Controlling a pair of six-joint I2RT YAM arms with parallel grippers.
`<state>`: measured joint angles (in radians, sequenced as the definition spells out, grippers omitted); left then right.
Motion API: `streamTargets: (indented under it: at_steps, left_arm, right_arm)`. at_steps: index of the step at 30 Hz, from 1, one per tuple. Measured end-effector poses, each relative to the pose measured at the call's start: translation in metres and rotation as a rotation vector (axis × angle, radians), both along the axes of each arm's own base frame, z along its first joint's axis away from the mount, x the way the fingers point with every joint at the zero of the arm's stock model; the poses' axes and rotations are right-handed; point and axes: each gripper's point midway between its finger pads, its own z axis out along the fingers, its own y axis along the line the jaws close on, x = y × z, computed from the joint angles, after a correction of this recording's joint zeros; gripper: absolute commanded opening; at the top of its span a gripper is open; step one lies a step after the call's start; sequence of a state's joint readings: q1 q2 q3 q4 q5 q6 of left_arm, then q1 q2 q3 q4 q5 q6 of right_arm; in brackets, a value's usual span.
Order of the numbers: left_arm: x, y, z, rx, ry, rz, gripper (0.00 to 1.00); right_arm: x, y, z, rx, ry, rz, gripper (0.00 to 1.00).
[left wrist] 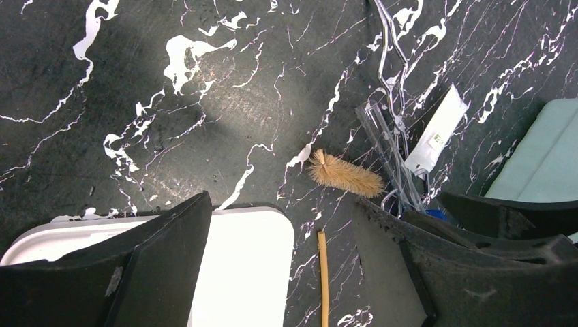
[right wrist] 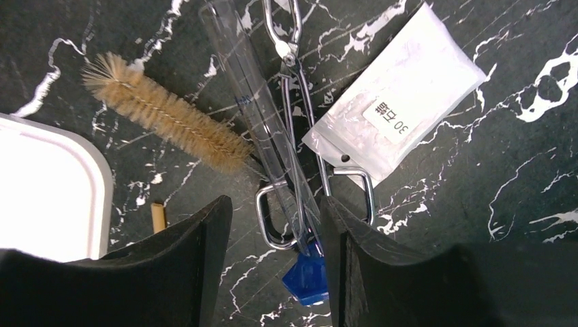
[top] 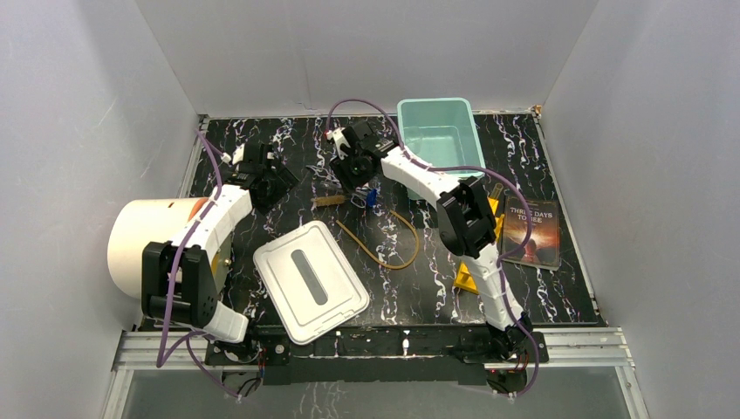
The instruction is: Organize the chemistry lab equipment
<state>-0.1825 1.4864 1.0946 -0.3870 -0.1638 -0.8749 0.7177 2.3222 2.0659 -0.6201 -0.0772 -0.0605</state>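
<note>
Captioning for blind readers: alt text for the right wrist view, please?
The open right gripper sits over the loop handles of thin metal tongs and a small blue piece on a black marbled table. A tan brush lies left, a white packet right, a white lid at far left.

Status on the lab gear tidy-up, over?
Left gripper open, beside white lid. Right gripper open over one tongs handle loop. Brush, packet, clear tube crowd it.
</note>
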Motion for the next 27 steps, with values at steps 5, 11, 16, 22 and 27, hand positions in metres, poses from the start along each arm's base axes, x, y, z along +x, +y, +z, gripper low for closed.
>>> streamTargets:
  at_steps: [5,11,16,22,27]
  left_arm:
    - [-0.001,0.0,-0.001,0.002,0.004,-0.003,0.76]
    - [-0.001,-0.001,-0.001,-0.001,0.005,-0.005,0.76]
    - [-0.001,-0.002,-0.001,-0.007,0.006,-0.011,0.76]
    - [-0.002,-0.004,-0.001,-0.013,0.008,-0.017,0.76]
    - [-0.002,-0.004,-0.003,-0.012,0.015,-0.022,0.77]
  right_arm:
    - [0.002,-0.006,-0.011,-0.039,-0.005,-0.004,0.54]
    - [0.002,-0.007,-0.022,-0.062,0.002,0.016,0.52]
    - [-0.002,-0.009,-0.029,-0.074,0.011,0.039,0.48]
    - [-0.004,-0.011,-0.033,-0.085,0.011,0.059,0.48]
    - [-0.009,-0.015,-0.044,-0.106,0.023,0.075,0.46]
